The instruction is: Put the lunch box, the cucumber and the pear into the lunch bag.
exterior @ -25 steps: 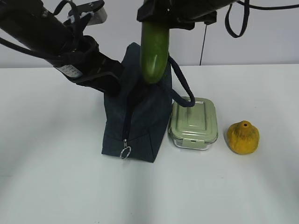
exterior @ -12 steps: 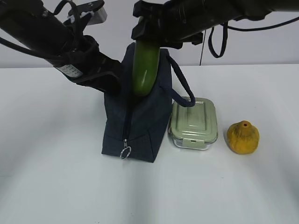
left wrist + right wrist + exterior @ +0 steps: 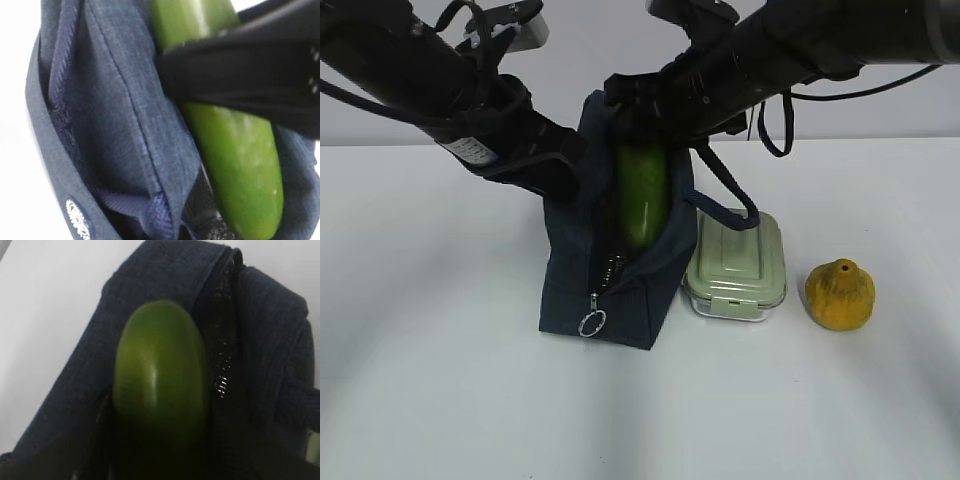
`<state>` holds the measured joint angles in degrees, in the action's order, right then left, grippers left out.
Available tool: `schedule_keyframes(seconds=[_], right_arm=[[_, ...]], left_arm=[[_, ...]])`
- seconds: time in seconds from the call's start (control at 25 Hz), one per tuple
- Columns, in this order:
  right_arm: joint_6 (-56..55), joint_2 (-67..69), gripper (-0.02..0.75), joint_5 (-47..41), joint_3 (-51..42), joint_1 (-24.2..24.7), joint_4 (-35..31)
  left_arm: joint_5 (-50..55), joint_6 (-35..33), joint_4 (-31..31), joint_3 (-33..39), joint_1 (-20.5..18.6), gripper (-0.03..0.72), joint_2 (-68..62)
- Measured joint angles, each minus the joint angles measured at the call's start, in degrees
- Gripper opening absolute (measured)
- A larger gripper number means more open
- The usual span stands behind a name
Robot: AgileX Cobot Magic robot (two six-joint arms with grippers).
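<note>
The right tool (image 3: 642,105) is closed on the upper end of the cucumber (image 3: 641,195), which hangs below it with its long axis near vertical and its free rounded tip pointing down into the open mouth of the bag (image 3: 615,270). In the exterior view the tip is already below the bag's rim, between the two parted fabric sides. The right wrist view looks down the cucumber (image 3: 160,375) from the tool end, with the bag's shiny lining just beside it. In the left wrist view a dark finger crosses the cucumber (image 3: 235,165), and the tip points toward the bag's inside.

The left tool (image 3: 560,170) is at the bag's left upper edge, pressed into the fabric; its jaws are hidden behind the arm and cloth, so whether it grips the rim cannot be told.

A white label (image 3: 472,150) on the left arm carries print too small to read. A small pale round emblem (image 3: 77,220) sits on the bag's trim in the left wrist view; no words can be made out on it.

The zipper's ring pull (image 3: 590,323) hangs at the bag's near end, low beneath the right tool. The lunch box (image 3: 735,265) stands on the counter (image 3: 440,380) touching the bag's right side, under a handle loop (image 3: 725,195) that droops onto its lid. The pear (image 3: 839,293) sits farther right, apart from the box, neck up.
</note>
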<state>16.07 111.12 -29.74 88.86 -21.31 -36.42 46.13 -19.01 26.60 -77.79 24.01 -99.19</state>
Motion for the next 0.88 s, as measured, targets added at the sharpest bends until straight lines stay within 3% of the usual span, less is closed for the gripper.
schedule_keyframes(seconds=[0.36, 0.44, 0.6, 0.88], right_arm=[[-0.7, 0.1, 0.353, -6.7, 0.0, 0.0, 5.4], [-0.8, 0.1, 0.376, -6.8, 0.1, 0.0, 5.5], [-0.9, 0.1, 0.496, -7.3, 0.8, 0.0, 6.0], [-0.9, 0.0, 0.517, -8.7, 3.1, 0.0, 6.4]], left_arm=[[-0.1, 0.0, 0.1, 0.0, 0.0, 0.003, 0.0], [-0.1, 0.0, 0.1, 0.0, 0.0, 0.003, 0.0], [-0.1, 0.0, -0.1, 0.0, 0.1, 0.003, 0.1], [-0.1, 0.0, -0.5, 0.1, 0.1, 0.003, 1.0]])
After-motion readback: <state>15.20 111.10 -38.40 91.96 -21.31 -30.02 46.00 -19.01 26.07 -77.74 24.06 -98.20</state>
